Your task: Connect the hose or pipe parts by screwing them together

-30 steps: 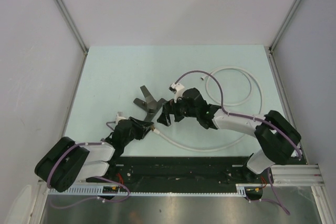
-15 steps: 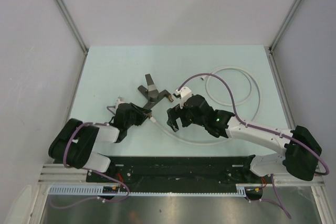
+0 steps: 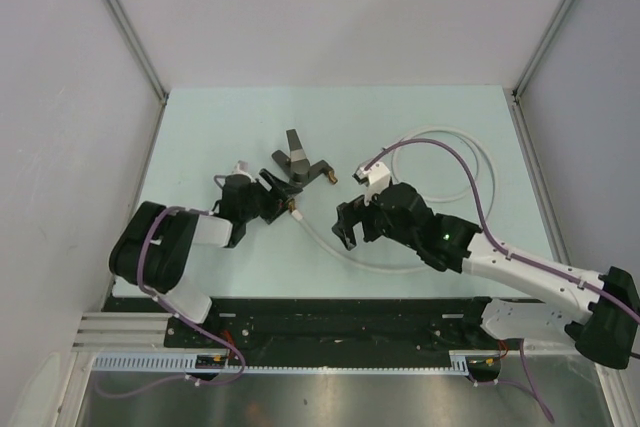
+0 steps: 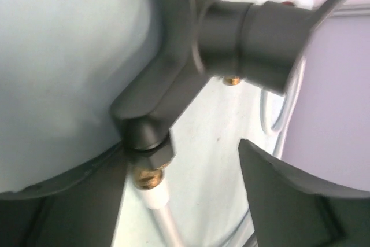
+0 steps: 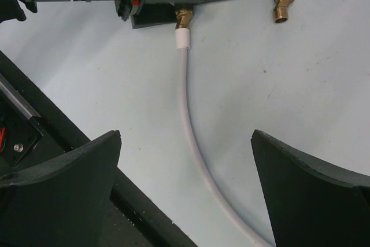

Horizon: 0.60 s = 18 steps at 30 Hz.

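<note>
Lying on the pale green surface (image 3: 210,127), the dark grey tap fitting (image 3: 298,167) sits at about 11 o'clock from the centre in the top view, with its lever handle (image 3: 293,141) pointing toward 12. The white hose (image 5: 186,96) meets one brass threaded end of the fitting with its white collar. A second brass end (image 5: 281,7) is bare. From the joint the hose runs toward 5 o'clock, then loops round at the far right. The left pincer (image 3: 280,201) is released, its fingers spread either side of the joined end. The right pincer (image 3: 348,228), at 4 o'clock from the fitting, gapes wide over the hose, clear of it.
</note>
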Each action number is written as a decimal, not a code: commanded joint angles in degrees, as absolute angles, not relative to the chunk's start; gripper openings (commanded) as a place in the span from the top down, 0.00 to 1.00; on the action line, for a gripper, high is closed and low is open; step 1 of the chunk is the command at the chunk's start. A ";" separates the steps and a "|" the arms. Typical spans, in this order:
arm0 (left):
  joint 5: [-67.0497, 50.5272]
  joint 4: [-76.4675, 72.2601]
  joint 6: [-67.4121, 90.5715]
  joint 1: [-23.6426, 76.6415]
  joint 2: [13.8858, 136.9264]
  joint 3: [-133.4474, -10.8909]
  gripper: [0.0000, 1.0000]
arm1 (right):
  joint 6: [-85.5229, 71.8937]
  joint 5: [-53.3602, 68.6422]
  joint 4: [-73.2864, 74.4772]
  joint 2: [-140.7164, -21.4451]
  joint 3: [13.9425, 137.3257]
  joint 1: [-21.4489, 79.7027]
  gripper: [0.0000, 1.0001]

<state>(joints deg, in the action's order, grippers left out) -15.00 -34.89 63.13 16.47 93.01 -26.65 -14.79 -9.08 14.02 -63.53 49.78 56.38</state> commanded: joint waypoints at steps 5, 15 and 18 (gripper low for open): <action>-14.77 -28.23 55.74 16.44 82.19 -27.16 0.02 | -18.46 -10.01 13.80 -60.29 46.06 59.58 0.00; -7.81 -4.67 44.04 18.19 59.17 -32.25 0.00 | -25.38 -15.29 11.96 -57.13 45.44 63.54 0.00; -13.61 -3.43 40.88 18.90 51.17 -32.87 0.00 | -27.59 -17.57 11.25 -56.26 45.26 64.77 0.00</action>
<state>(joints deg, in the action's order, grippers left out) -9.21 -8.51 47.59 17.69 59.99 -29.89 -22.61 -13.32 14.22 -58.28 45.39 63.31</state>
